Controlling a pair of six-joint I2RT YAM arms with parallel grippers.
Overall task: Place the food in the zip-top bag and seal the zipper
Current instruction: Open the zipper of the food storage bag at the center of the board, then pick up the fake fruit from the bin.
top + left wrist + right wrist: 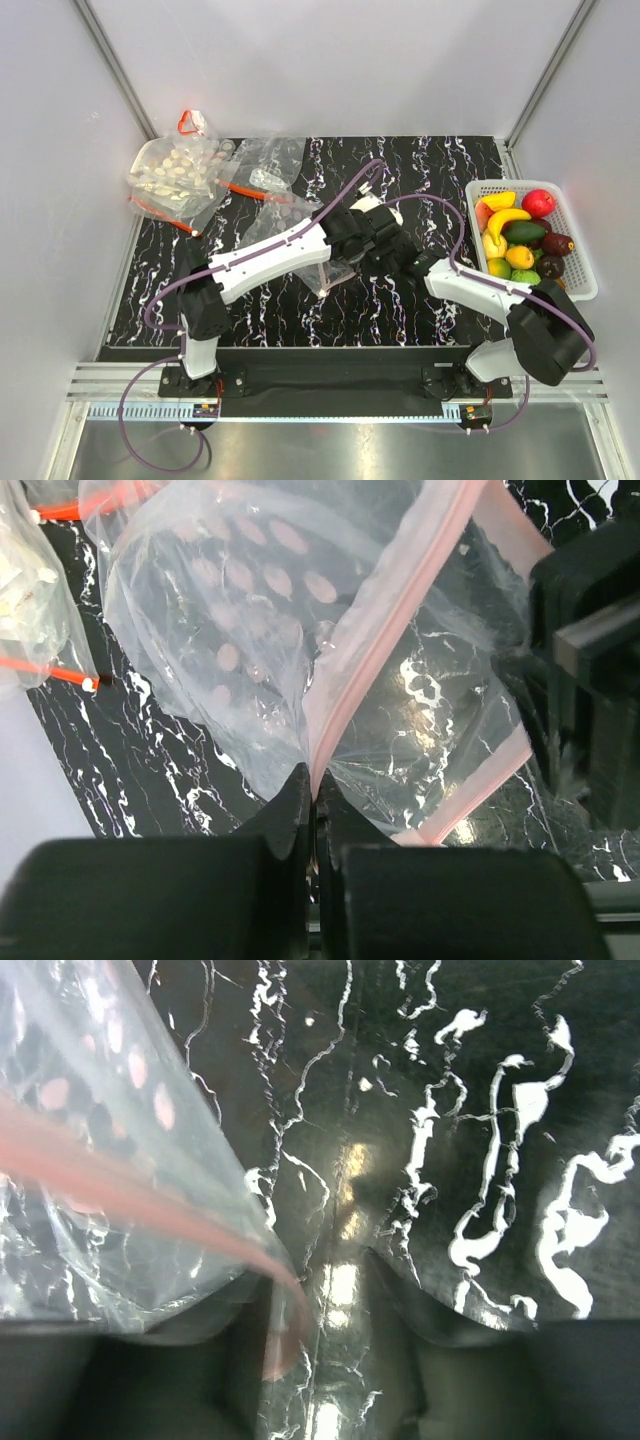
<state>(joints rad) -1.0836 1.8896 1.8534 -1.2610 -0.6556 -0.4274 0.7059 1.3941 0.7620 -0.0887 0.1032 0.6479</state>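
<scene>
The zip-top bag (322,272) lies at the table's middle, clear with pink dots; the left wrist view shows it spread open (250,610). My left gripper (315,785) is shut on the zipper (390,620), a pale red strip along the mouth, and in the top view it (350,250) is over the bag. My right gripper (335,1360) is open, and the strip's end (285,1320) hangs between its fingers beside the left one. In the top view it (386,250) faces the left gripper closely. The food (520,240) lies in a basket at the right.
The white mesh basket (585,275) stands at the table's right edge. A clear bag of white pieces (180,172) with red-orange strips and a smaller clear bag (268,165) lie at the back left. The two arms cross the table's middle.
</scene>
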